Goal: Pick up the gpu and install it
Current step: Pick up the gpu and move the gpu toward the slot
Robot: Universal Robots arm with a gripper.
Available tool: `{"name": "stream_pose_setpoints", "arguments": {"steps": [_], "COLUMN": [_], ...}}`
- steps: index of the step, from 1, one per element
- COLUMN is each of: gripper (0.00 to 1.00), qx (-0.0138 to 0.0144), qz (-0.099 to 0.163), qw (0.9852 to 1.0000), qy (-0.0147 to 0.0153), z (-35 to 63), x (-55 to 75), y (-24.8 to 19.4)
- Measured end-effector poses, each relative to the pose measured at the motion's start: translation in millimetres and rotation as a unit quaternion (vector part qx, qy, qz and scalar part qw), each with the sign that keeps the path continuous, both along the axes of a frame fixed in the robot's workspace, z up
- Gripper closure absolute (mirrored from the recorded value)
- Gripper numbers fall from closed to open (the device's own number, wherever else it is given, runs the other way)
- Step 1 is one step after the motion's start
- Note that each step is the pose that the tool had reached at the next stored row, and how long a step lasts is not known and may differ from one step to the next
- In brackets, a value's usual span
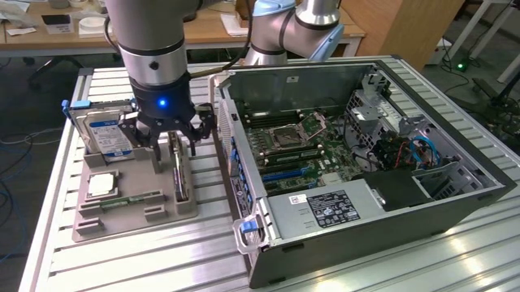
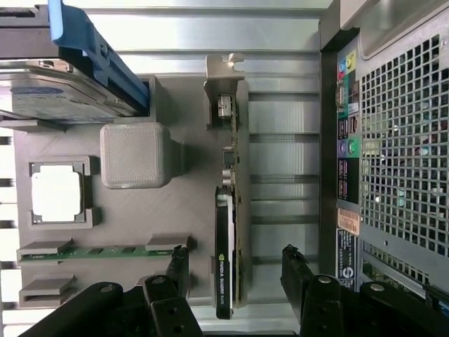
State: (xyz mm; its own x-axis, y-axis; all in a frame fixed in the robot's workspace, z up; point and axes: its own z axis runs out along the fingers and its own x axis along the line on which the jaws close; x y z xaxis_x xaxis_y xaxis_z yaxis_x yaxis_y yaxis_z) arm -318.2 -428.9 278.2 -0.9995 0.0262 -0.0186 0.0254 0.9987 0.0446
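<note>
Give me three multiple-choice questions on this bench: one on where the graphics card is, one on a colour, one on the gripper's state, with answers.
1. Where is the gpu?
A) plugged into the motherboard
B) standing on edge in the grey holder
C) lying on top of the computer case

2. What colour is the frame on the hard drive?
A) red
B) yellow
C) blue

3. How is the gripper?
A) open, one finger on each side of the gpu
B) shut on the gpu
C) shut on the hard drive

Answers:
1 B, the card stands upright in the holder's slot.
2 C, blue plastic runs along the drive's edge.
3 A, the wrist view shows gaps between the fingers and the card.
</note>
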Motion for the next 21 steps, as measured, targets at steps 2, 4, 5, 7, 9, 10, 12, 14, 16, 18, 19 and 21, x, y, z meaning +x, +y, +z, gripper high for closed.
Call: {"name": "stream_pose_setpoints", "arguments": {"steps": [2, 4, 5, 7, 9, 10, 12, 14, 16, 18, 19, 21], "gripper": [0.35, 0.35, 0.35, 0.35, 0.35, 0.35, 0.35, 0.35, 0.35, 0.35, 0.35, 0.35], "qx": [0.0000, 0.0000, 0.0000, 0.0000, 0.0000, 0.0000, 0.0000, 0.0000, 0.0000, 0.0000, 0.0000, 0.0000], "qz": [0.007, 0.013, 0.013, 0.013, 0.013, 0.013, 0.013, 0.013, 0.013, 0.013, 0.013, 0.013], "qw": [1.0000, 0.9999, 0.9999, 0.9999, 0.9999, 0.9999, 0.9999, 0.9999, 0.9999, 0.9999, 0.9999, 0.9999], "qy": [0.0000, 0.0000, 0.0000, 0.0000, 0.0000, 0.0001, 0.0000, 0.0000, 0.0000, 0.0000, 0.0000, 0.0000], "z": [-2.4, -4.9, -5.9, -7.4, -8.7, -9.2, -10.4, -11.7, -13.0, -14.4, -15.0, -16.5], "x": [-0.1, 0.0, 0.1, 0.1, 0.1, 0.1, 0.0, 0.0, -0.1, -0.1, -0.1, -0.3], "y": [0.0, 0.0, 0.0, 0.0, 0.0, 0.1, 1.4, 2.8, 4.0, 4.6, 4.8, 5.3]}}
